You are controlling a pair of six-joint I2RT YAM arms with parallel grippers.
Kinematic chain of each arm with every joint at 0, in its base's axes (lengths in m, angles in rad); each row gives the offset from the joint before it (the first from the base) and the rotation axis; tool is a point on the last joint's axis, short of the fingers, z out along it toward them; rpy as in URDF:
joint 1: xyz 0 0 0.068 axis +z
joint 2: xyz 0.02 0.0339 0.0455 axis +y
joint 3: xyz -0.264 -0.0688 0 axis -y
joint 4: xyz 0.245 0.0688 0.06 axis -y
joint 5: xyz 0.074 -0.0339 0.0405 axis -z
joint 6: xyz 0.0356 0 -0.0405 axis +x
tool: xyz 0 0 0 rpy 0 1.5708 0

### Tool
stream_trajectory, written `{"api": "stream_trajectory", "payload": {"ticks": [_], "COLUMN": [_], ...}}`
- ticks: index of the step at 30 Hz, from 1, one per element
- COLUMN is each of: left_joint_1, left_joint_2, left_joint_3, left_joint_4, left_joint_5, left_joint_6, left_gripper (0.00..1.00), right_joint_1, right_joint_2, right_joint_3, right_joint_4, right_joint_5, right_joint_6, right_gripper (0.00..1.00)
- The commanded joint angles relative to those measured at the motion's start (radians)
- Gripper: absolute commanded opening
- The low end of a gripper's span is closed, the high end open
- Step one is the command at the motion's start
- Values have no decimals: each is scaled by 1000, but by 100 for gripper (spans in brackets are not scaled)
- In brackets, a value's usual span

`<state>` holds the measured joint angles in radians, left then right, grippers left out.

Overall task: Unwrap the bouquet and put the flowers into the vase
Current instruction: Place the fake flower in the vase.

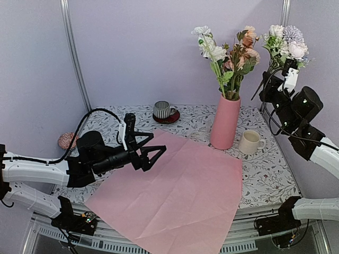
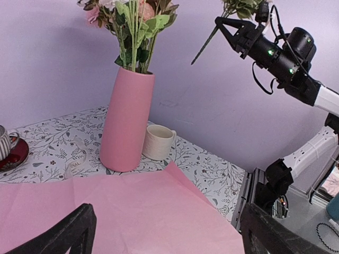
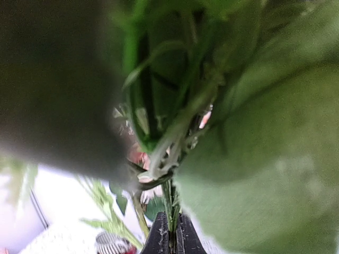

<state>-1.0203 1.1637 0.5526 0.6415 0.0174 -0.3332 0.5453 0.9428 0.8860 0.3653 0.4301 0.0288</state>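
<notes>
Green-stemmed flowers (image 1: 286,43) are pinched in the right claw (image 1: 266,75), heads above it, cut ends slanting below toward the vase (image 1: 225,121). Only its wrist view shows stems between the fingertips, amid blurred, probably leafy, green. The left claw (image 1: 158,143) is spread.

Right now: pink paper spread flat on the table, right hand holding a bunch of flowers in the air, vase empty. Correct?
Not quite. The vase is not empty: several flowers already stand in it, as the top external view shows. The rest holds: the paper lies flat and the right hand is shut on a raised bunch.
</notes>
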Motion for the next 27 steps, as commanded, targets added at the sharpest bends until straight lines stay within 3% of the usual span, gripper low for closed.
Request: {"api": "stream_trajectory", "payload": {"ticks": [1, 13, 19, 27], "left_joint_1": [-4, -3, -2, -2], "left_joint_2": [-26, -91, -94, -91], "left_joint_3": [4, -46, -52, -60], "left_joint_4": [-4, -21, -25, -25], "left_joint_5": [7, -27, -34, -44], "left_joint_6": [-4, 6, 20, 27], "left_gripper": [97, 97, 96, 97], "right_joint_1": [-29, -122, -143, -156], "right_joint_2": [47, 68, 119, 208], "right_joint_3": [-21, -109, -188, -175], "right_joint_4": [259, 463, 668, 719], "right_joint_5": [-64, -138, -238, -324], "right_joint_6": [4, 88, 49, 58], "right_gripper": [2, 2, 2, 2]}}
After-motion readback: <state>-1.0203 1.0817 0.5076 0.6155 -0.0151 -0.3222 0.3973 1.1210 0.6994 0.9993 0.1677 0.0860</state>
